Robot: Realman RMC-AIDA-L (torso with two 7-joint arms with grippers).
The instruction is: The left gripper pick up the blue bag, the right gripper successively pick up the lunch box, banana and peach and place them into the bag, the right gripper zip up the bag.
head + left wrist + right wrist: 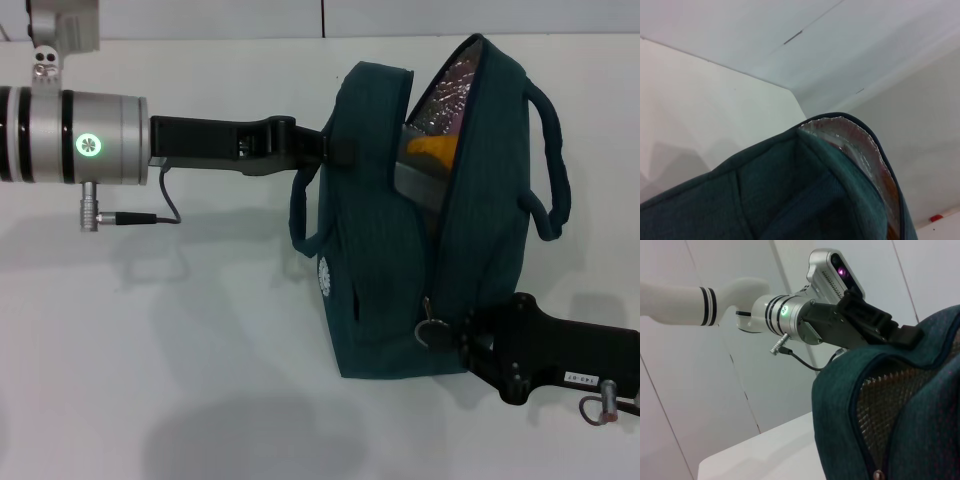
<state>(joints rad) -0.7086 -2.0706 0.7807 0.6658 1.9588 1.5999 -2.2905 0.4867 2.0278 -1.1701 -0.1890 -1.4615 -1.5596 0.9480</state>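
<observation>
The blue bag (pixel 385 270) stands on the white table, its top zipper open along most of its length. Silver foil lining (pixel 445 95) shows inside, with the banana (pixel 432 148) and a grey edge of the lunch box (pixel 418 185) below it. The peach is hidden. My left gripper (pixel 335 150) reaches in from the left and is shut on the bag's upper rim. It also shows in the right wrist view (pixel 902 332). My right gripper (pixel 462 340) is at the bag's near end, closing at the ring zipper pull (pixel 432 333).
The white table (pixel 150 330) lies under the bag, which casts shadows on it. The bag's loop handles (pixel 553 170) hang out to the sides. The left wrist view shows the bag's rim (pixel 790 200), its foil (pixel 860 145) and a white wall behind.
</observation>
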